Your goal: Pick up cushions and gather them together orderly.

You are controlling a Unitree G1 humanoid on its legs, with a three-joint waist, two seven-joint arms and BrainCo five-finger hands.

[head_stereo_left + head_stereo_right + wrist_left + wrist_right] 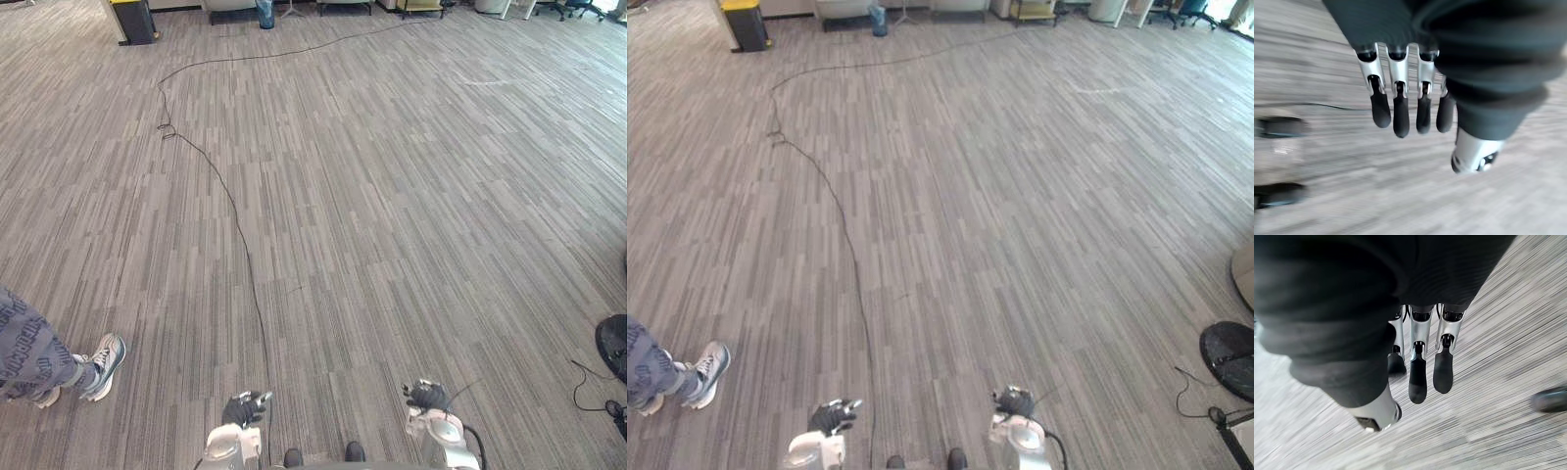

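Observation:
My left hand (245,406) and right hand (427,395) hang low at the bottom of the eye views, over striped grey carpet. In the left wrist view the left hand's fingers (1400,112) hang straight and relaxed with nothing in them. The right hand's fingers (1418,374) hang the same way above the carpet, empty. I cannot make out any cushion on the floor ahead.
A person's leg and grey shoe (103,364) stand at the left, close to me. A black round base (614,345) lies at the right edge, with a pale rounded edge (1246,276) beyond it. A yellow-topped bin (132,20) and furniture line the far wall.

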